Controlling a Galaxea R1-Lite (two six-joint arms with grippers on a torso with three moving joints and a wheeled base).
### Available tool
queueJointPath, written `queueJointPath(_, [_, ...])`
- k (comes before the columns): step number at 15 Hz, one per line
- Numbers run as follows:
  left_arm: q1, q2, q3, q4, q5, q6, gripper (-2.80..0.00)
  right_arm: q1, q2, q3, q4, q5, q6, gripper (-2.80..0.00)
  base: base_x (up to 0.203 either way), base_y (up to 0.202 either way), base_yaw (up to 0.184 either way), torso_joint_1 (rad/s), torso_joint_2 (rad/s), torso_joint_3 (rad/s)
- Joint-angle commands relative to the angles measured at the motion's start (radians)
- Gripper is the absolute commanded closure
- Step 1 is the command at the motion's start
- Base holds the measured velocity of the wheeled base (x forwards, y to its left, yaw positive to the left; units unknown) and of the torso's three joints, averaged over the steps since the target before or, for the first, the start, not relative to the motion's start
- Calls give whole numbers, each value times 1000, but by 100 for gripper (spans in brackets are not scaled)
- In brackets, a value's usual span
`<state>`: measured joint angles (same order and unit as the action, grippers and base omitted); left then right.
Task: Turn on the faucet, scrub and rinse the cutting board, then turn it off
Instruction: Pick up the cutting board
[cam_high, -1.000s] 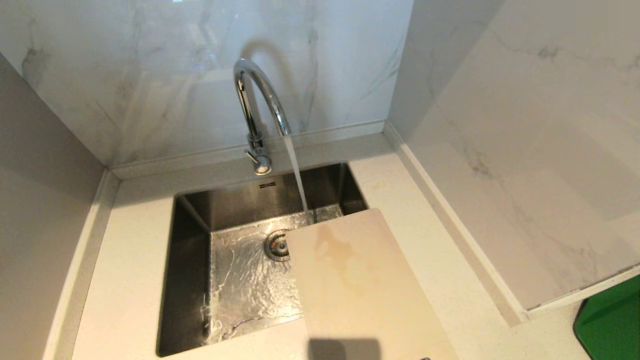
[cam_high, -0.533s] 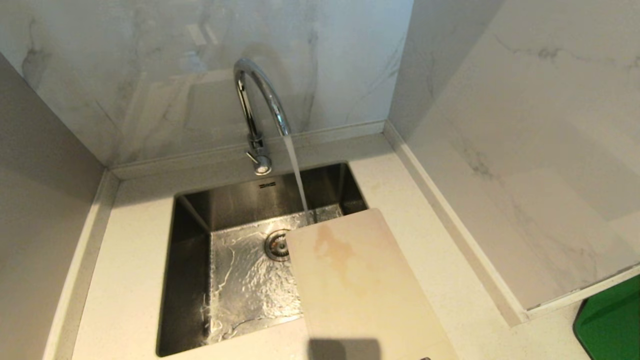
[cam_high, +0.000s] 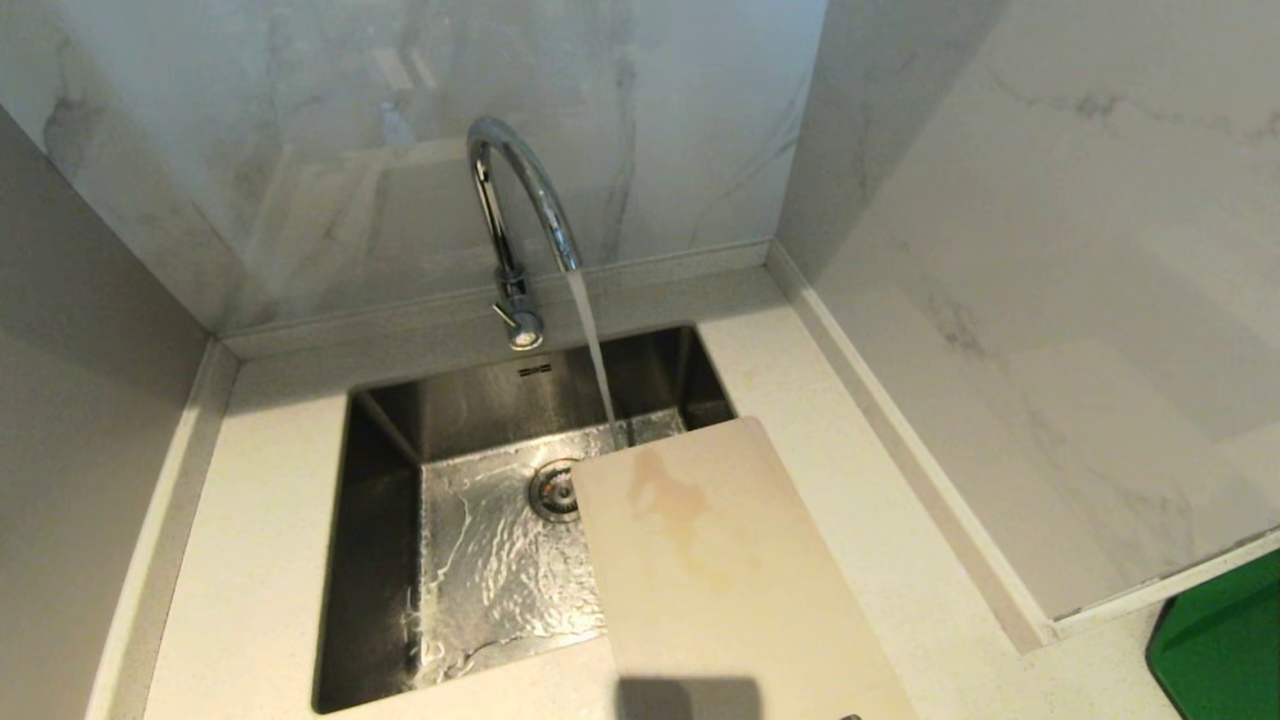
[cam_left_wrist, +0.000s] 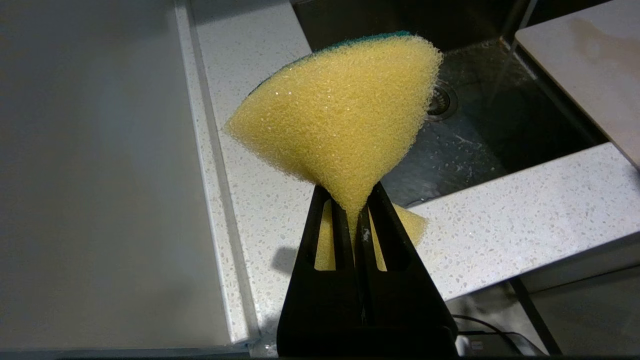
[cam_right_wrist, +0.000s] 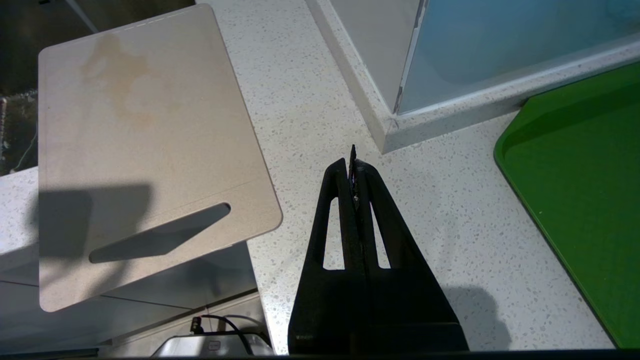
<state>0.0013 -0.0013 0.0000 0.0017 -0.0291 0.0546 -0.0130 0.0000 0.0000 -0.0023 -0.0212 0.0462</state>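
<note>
The left gripper (cam_left_wrist: 356, 212) is clamped on a yellow sponge (cam_left_wrist: 340, 120) with a green scouring back, pinching it so hard at the middle that the foam fans out wide past the fingertips and a smaller lobe bulges out behind them. It hangs over the speckled white countertop (cam_left_wrist: 500, 220) at the near edge of the steel sink (cam_left_wrist: 480, 145), whose wet floor and drain lie just beyond the sponge. The right gripper (cam_right_wrist: 354, 170) has its fingers pressed together with nothing between them, hovering over bare countertop; the cutting board (cam_right_wrist: 145, 145) lies off to one side of it, near but not touching, and a green tray (cam_right_wrist: 575, 200) lies off to the other side. The cream cutting board rests flat, its brown-stained far end overhanging the sink and its slot-handle end jutting past the counter's front edge. Neither gripper shows in the head view. There the chrome gooseneck faucet (cam_high: 515, 200) stands behind the sink, and a stream of water (cam_high: 595, 350) pours from its spout into the basin just beyond the board's far edge, rippling across the sink floor.
</note>
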Motion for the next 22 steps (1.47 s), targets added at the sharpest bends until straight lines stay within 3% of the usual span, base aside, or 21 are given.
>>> queueJointPath(1, [0,1,2,0,0,1,0,-1,-2,2,-1,0,1,0,0,0,0,0,0,0])
queueJointPath(22, [0,1,2,1,0,4,0,-1,-2,2,-2,0,1,0,0,0,0,0,0,0])
